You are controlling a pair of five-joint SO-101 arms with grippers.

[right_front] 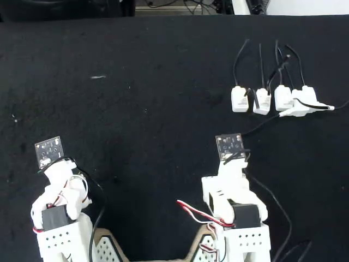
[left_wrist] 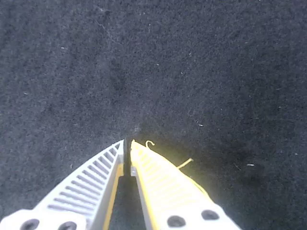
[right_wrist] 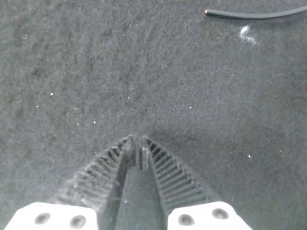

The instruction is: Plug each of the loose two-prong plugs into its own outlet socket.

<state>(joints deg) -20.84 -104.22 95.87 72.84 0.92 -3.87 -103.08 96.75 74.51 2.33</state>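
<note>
And here we are over the black bench (right_front: 136,82), with both arms tucked in at the near edge. The left arm (right_front: 60,202) sits folded at the near left corner, and the right arm (right_front: 234,199) is folded beside it, closer to the middle.

From the left wrist, the left pincer (left_wrist: 128,145) is pinched right down, its white finger and yellow finger meeting at the tips. It grips nothing and hangs over bare black cloth.

It's the same on the other side. The right pincer (right_wrist: 138,142) is closed tip to tip with nothing in it, low over the cloth. A black cord (right_wrist: 254,14) lies well apart from it, its cut end bare on the bench.

Now the action pieces. The white plug blocks (right_front: 262,101) are lined up far out on the right side of the bench, well apart from both arms. There are four in a row, side by side, and thin black leads (right_front: 260,60) trail from them toward the far edge. The end block (right_front: 306,97) sits at an angle with a white piece lying against its near side, and a black lead runs off to the right. From up here I cannot tell which are plugs and which are sockets, nor whether any pair is mated.
</note>
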